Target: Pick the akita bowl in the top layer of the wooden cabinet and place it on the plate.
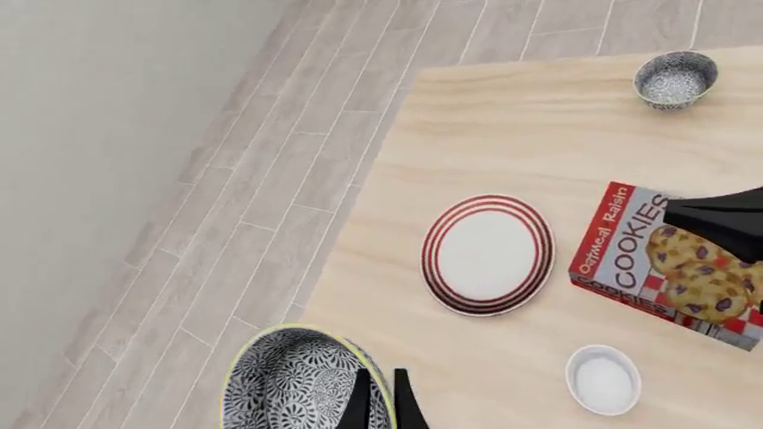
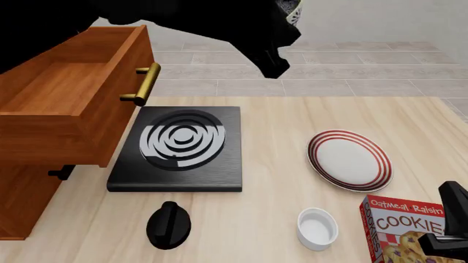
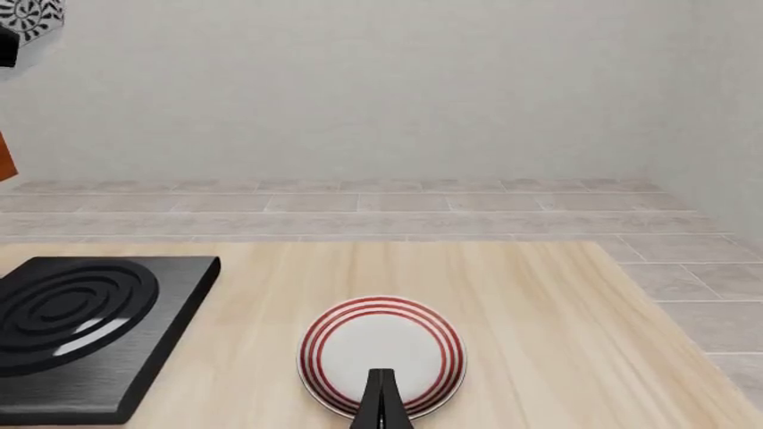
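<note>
Akita bowl (image 1: 292, 382), black-and-white patterned, gripped by left claw (image 1: 379, 407), above floor

Pale plain wall (image 3: 357, 80), grey plank-tiled floor (image 3: 357, 210), light wooden table (image 3: 537, 357).

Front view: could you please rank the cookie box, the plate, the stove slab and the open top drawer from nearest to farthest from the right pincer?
1. Cookie box, near right corner.
2. Plate, right of centre.
3. Stove slab, centre-left.
4. Top drawer, far left.
</note>
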### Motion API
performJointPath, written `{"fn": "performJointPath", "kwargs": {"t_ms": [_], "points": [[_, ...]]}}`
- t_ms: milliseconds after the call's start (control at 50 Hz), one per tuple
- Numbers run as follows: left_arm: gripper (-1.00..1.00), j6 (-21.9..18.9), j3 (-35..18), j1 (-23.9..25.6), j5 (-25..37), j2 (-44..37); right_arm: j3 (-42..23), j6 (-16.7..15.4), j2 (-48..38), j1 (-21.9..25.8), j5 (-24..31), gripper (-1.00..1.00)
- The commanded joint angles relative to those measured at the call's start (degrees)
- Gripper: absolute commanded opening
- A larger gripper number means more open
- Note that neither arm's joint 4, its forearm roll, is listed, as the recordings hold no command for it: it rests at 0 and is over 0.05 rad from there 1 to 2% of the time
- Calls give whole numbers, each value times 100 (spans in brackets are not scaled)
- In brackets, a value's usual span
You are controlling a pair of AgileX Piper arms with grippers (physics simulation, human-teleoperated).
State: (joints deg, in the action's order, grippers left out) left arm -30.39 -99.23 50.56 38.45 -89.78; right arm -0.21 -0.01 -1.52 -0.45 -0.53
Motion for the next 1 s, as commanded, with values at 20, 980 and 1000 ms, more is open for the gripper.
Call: {"fn": "performJointPath", "kwargs": {"t_ms": [20, 980, 1000], "points": [[-100, -105, 74, 149, -284, -178, 4, 5, -75, 1, -77, -100], [-100, -459, -259, 678, -711, -1309, 8, 118, 62, -22, 37, -100], [-100, -475, -235, 681, -738, -1323, 8, 122, 64, -23, 39, -100]]}}
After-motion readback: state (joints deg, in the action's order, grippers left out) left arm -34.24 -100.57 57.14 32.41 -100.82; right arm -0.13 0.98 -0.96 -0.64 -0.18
